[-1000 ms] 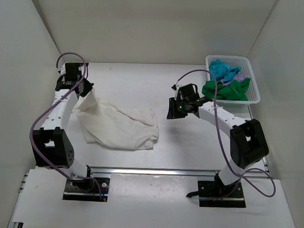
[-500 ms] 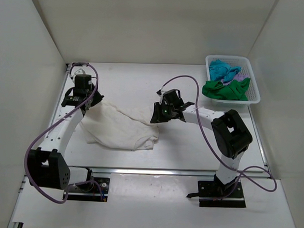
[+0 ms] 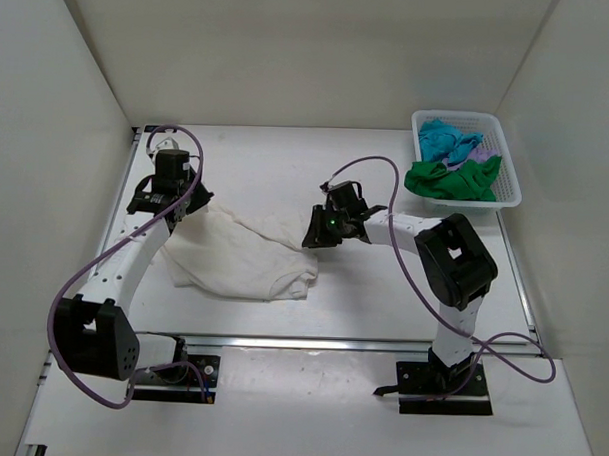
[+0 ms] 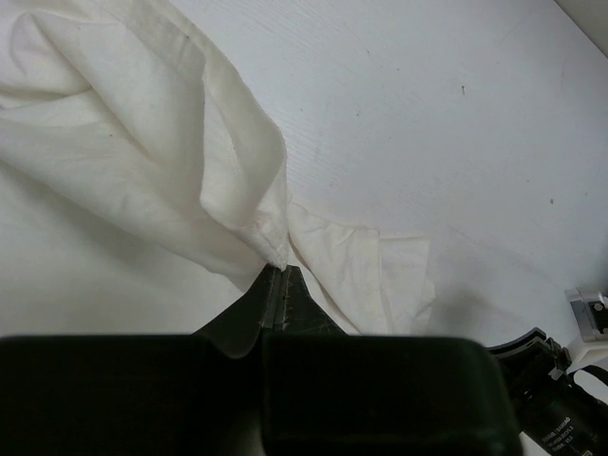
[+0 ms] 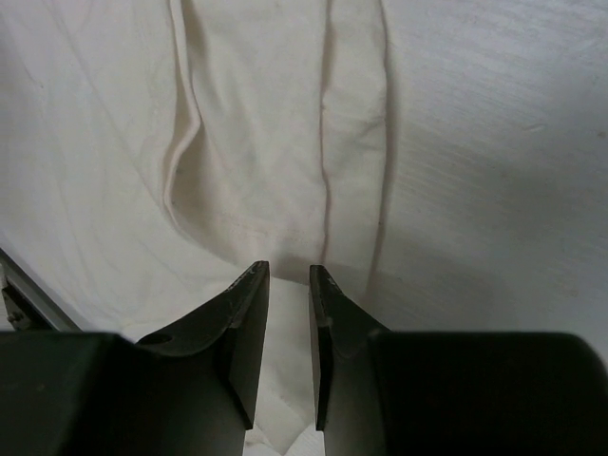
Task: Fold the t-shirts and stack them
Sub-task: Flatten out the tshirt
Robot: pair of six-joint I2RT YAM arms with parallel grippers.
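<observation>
The large cream-white t-shirt (image 3: 245, 258) lies crumpled on the table left of centre. My left gripper (image 3: 193, 206) is shut on its far left corner; the left wrist view shows the closed jaws pinching a fold of the cloth (image 4: 237, 199). My right gripper (image 3: 312, 238) is open, its jaws a narrow gap apart, low over the shirt's right edge (image 5: 266, 180), with cloth between and under the fingertips (image 5: 252, 280). The green t-shirt (image 3: 451, 179), turquoise-blue t-shirt (image 3: 445, 139) and lilac t-shirt (image 3: 475, 151) lie in the basket.
The white lattice basket (image 3: 513, 190) stands at the far right of the table. White walls enclose the table on three sides. A metal rail (image 3: 310, 342) runs along the near edge in front of the arm bases.
My right gripper has swung left from mid-table to the shirt's right edge and dropped low over it. My left gripper has carried its corner of the shirt right and slightly nearer.
</observation>
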